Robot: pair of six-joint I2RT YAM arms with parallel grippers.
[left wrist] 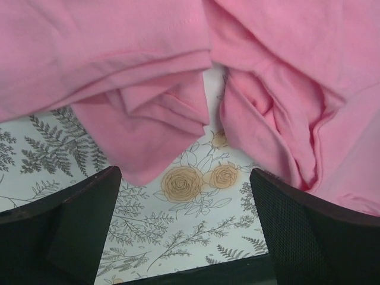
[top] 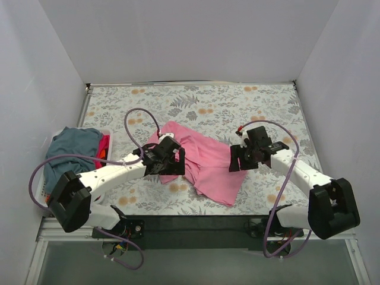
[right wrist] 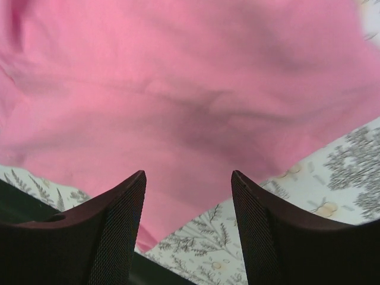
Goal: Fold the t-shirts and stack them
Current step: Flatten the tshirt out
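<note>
One pink shirt [top: 205,163] was found crumpled on the bench [top: 237,101], with bench showing round every edge; the left claw [left wrist: 185,178] and right claw [right wrist: 189,175] were held apart at its sides.

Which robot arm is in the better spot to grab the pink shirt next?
Probably right. The right end effector, open, hangs over the pink shirt's edge with cloth between its jaws. The left end effector, also open, has mostly bare table and a corner of the shirt between its jaws; the folds lie ahead.

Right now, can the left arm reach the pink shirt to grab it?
Probably yes. The left gripper hovers open over the pink t-shirt's crumpled edge, and nothing seems to block it.
</note>
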